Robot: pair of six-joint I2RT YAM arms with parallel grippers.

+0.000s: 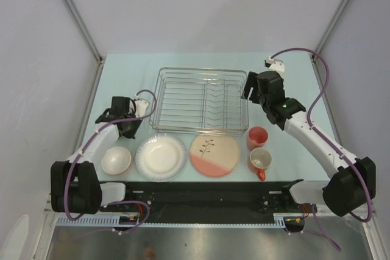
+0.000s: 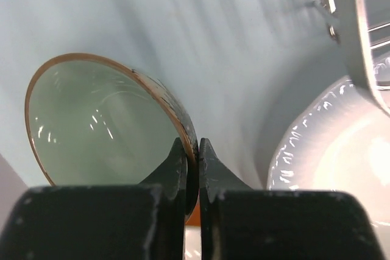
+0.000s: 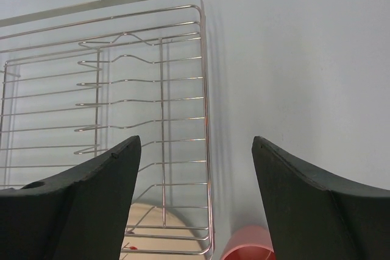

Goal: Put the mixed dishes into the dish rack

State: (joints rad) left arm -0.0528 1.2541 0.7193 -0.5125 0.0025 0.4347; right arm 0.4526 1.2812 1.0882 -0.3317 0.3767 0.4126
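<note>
The left tool [image 2: 192, 145] pinches the small grey-green bowl [image 2: 103, 120] by its rim, tilted just left of the dish rack [image 1: 202, 70]; next, probably lifting it over the wire wall; the right tool [image 3: 195, 141] is spread.

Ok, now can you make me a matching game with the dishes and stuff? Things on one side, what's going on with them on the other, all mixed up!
Things
1. grey-green bowl
2. dish rack
3. cream plate with salmon segment
4. right gripper

What's going on
A. open, nothing between its fingers
B. lying flat beside the white ruffled-rim plate
C. pinched at its rim by the left gripper
D. no dishes in it yet

Pairs: 1-C, 2-D, 3-B, 4-A
</note>
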